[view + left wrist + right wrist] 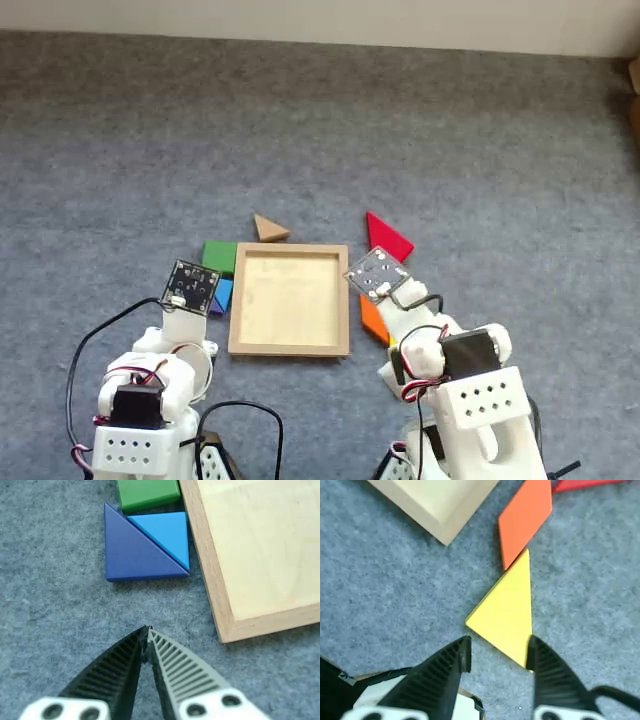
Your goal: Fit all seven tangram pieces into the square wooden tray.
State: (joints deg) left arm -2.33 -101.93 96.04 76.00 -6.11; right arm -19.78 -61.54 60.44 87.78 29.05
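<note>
Seven tangram pieces, all on the grey carpet (320,130) outside the square wooden tray (289,349).

The high view gives the layout. A tan triangle (268,229) lies just beyond the tray's far edge and a red triangle (385,238) sits off its far right corner. A green piece (219,256) is at the far left corner. The left arm (160,370) stands at the tray's left side and the right arm (450,370) at its right, each wrist partly covering the pieces below it.

The left wrist view opens up that left cluster. A light blue triangle (165,532) lies just beside the tray rim (210,580). A dark blue triangle (132,550) touches it along the long edge, and the green piece (147,494) sits right past them. The left gripper (146,632) is closed tip to tip with nothing in it. It sits over bare carpet near the dark blue triangle and apart from it.

The right wrist view adds a yellow triangle (507,612), which lies under the arm in the high view. One of its points touches an orange piece (526,517), and a red edge (580,484) shows beyond. A tray corner (440,500) is nearby, apart from both. The right gripper (498,647) is about half open with its jaws empty. One finger (540,665) is beside the yellow triangle's near corner and the other is over carpet.
</note>
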